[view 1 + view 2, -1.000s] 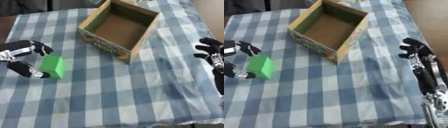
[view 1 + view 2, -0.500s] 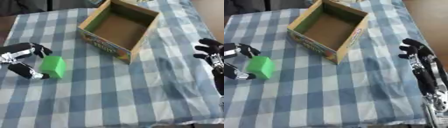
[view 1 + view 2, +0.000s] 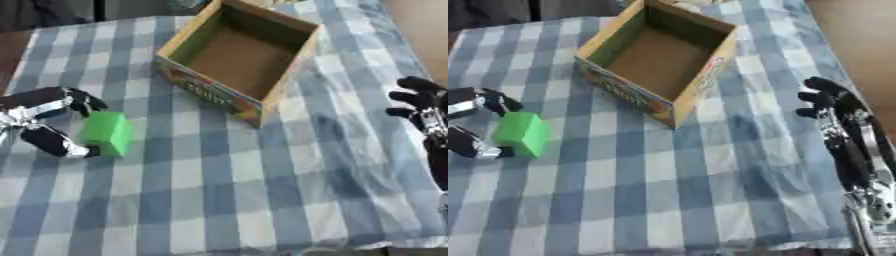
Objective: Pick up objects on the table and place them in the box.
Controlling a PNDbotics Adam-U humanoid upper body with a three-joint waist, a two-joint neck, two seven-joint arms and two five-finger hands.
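The green block (image 3: 107,132) sits on the left side of the blue checked tablecloth (image 3: 262,190), quite near us. The robot's left hand (image 3: 48,122) is wrapped around it from the left: curled fingers (image 3: 80,99) touch its far top corner and the thumb (image 3: 61,145) touches its near bottom corner. It looks like a pinch just getting set, with the block resting on the cloth, not lifted.

The hold is only on two corners, so I think the block could twist or pop out when the hand goes up. It might tip over and roll away to the right.

On the right side, the right hand (image 3: 829,102) rests with its fingers spread out, holding nothing, well away from everything.

Farther back, near the middle, stands the open cardboard box (image 3: 241,57). It looks empty. Its near wall is tall, so if the block is carried too low, it could bump that wall and push the box away or drop outside it.
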